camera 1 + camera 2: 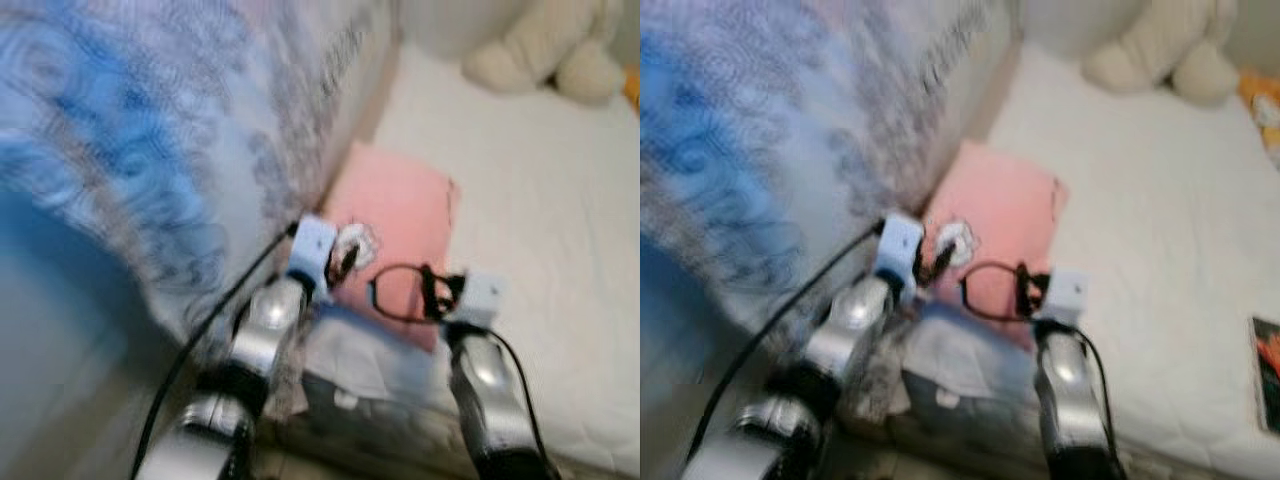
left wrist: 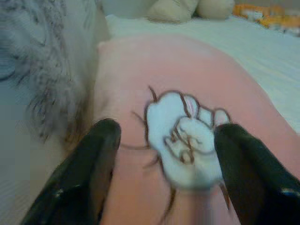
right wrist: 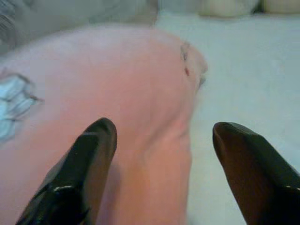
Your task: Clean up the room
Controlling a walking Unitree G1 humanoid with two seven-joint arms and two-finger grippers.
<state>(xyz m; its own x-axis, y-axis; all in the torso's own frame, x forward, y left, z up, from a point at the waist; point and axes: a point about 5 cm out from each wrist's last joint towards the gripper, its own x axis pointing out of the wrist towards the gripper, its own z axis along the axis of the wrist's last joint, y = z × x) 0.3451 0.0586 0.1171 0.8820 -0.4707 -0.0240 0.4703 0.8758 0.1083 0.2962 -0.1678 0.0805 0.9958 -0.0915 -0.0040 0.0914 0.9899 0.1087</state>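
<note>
A pink pillow (image 1: 400, 225) with a white cartoon patch (image 2: 185, 140) lies on the white bed (image 1: 540, 200), close to a blue-grey patterned blanket (image 1: 130, 150). My left gripper (image 2: 164, 136) is open just above the pillow, its fingers either side of the patch. My right gripper (image 3: 161, 131) is open over the pillow's right edge (image 3: 187, 93), one finger above the pink fabric and one above the sheet. Both silver arms (image 1: 265, 330) reach in from the bed's foot. The head views are blurred.
A cream plush toy (image 1: 545, 45) sits at the head of the bed. Orange things (image 2: 267, 9) lie along the far right side. A dark book or card (image 1: 1268, 370) rests on the sheet at right. Crumpled grey cloth (image 1: 940, 370) lies under the arms.
</note>
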